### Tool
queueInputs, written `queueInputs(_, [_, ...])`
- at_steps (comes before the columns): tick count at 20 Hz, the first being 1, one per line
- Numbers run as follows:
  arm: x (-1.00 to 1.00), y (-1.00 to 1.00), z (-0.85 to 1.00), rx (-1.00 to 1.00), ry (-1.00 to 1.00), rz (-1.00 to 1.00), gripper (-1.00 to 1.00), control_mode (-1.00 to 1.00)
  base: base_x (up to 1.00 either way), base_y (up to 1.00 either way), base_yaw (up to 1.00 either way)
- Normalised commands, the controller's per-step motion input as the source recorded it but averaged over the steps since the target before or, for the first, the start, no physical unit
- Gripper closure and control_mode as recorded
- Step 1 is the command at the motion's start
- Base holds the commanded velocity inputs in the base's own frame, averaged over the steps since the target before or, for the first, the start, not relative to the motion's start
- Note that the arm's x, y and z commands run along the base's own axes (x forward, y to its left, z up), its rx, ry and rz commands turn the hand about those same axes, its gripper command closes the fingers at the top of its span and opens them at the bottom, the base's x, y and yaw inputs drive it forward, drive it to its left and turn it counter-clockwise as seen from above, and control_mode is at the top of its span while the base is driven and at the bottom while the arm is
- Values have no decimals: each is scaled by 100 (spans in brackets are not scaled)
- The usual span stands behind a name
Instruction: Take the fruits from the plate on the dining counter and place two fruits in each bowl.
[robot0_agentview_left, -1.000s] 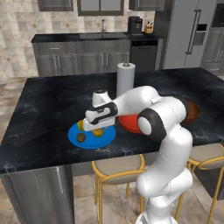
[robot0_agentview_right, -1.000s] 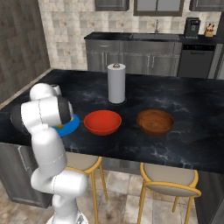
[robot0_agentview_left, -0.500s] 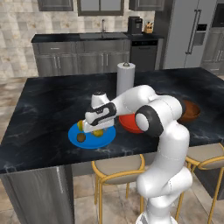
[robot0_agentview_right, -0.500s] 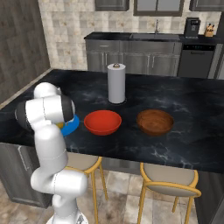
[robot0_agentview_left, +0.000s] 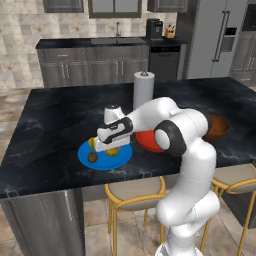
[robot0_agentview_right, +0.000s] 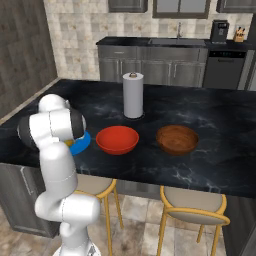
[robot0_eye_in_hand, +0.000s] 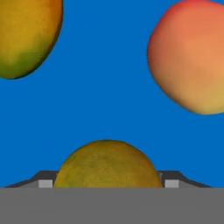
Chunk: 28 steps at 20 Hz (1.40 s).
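In the hand view my gripper (robot0_eye_in_hand: 107, 183) is low over the blue plate (robot0_eye_in_hand: 105, 87), its two tips pressed against the sides of the olive-yellow fruit (robot0_eye_in_hand: 107, 166), which rests on the plate. The yellow-green fruit (robot0_eye_in_hand: 26, 35) lies at upper left and the peach-orange fruit (robot0_eye_in_hand: 192, 57) at upper right. From the left base view the gripper (robot0_agentview_left: 112, 149) reaches down onto the plate (robot0_agentview_left: 102, 161), with the dark brown fruit (robot0_agentview_left: 92, 157) just to its left. The red bowl (robot0_agentview_left: 150, 142) and the brown bowl (robot0_agentview_left: 217, 127) stand to the right on the dining counter (robot0_agentview_left: 50, 125).
A paper towel roll (robot0_agentview_left: 143, 90) stands upright behind the red bowl (robot0_agentview_right: 117, 140). The brown bowl (robot0_agentview_right: 177, 139) sits to the right of it. Yellow-legged stools (robot0_agentview_left: 135, 190) stand under the counter's near edge. Grey cabinets with a sink line the back wall.
The hand has sunk a little closer to the plate, and the fingers have drawn in around the olive-yellow fruit. The bowls and the base have not moved.
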Motion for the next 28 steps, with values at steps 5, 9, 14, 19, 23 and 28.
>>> queueInputs(5, [0, 0, 42, 0, -10, 0, 100, -100, 0, 0, 0])
queueInputs(9, [0, 0, 81, 0, -3, 0, 100, -100, 0, 0, 0])
queueInputs(14, [0, -37, 87, 0, 0, -2, 100, -100, 0, 0, 0])
queueInputs(19, [0, -93, 63, 0, 4, -5, 100, -100, 0, 0, 0])
queueInputs(23, [-1, -100, 11, 1, 11, -13, 100, -100, 0, 0, 0])
queueInputs(28, [1, -100, -29, 7, 6, -17, 100, -100, 0, 0, 0])
